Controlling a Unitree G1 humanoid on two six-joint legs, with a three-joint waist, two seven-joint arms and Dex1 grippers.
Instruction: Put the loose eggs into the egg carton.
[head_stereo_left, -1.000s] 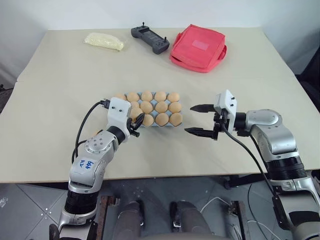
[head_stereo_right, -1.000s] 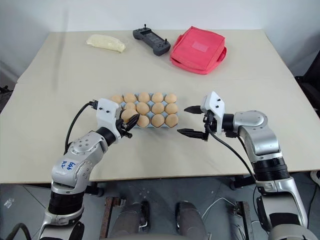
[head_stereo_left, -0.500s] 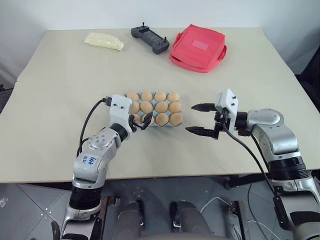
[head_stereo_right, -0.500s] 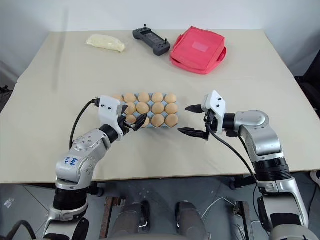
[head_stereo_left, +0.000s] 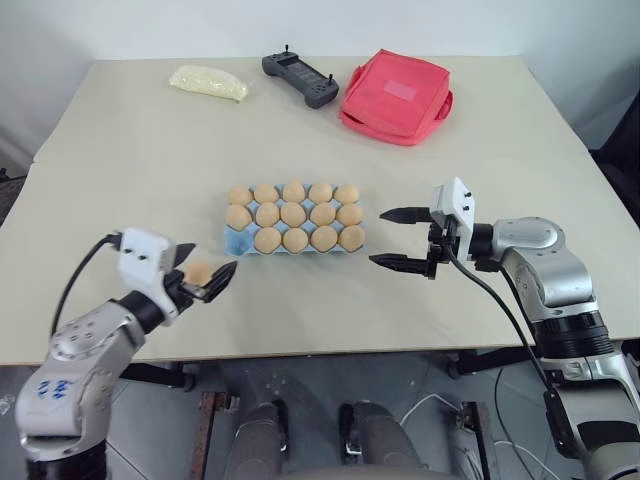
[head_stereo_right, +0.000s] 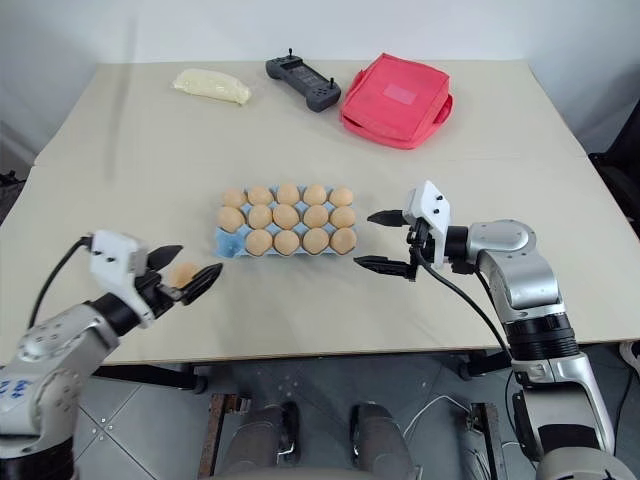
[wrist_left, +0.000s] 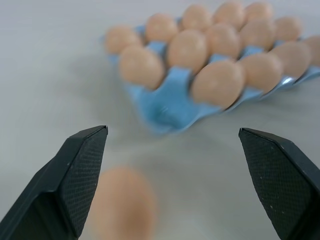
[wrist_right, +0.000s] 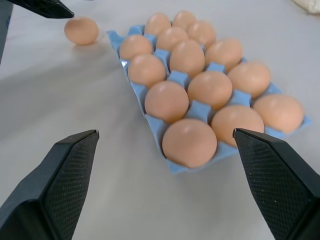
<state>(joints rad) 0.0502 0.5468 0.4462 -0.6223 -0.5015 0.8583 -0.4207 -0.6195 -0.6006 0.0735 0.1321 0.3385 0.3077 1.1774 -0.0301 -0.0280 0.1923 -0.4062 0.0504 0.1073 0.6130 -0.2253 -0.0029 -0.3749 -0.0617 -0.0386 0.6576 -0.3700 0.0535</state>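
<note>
One loose egg (head_stereo_left: 199, 272) lies on the table (head_stereo_left: 120, 170), at about 8 o'clock from the egg carton (head_stereo_left: 236, 243) and a little apart from it. It is small, smooth and tan, just like the eggs already sitting in the blue cups. The carton has one empty cup, at its near left corner, the corner closest to the loose egg.

The egg looks light, hard and easy to crack. It is round and slippery, so it may roll or pop out if pinched too hard. I think the best place to hold it is across its fat middle, one finger on each side, with a gentle squeeze.

The left gripper (head_stereo_left: 197, 277) has its two black fingers spread wide, with the egg between them, but it holds nothing yet. The right gripper (head_stereo_left: 403, 238) waits at 3 o'clock from the carton, fingers wide apart and empty.

Far back on the table lie a red pouch (head_stereo_left: 396, 96), a black controller (head_stereo_left: 300, 79) and a pale bag (head_stereo_left: 208, 82).
</note>
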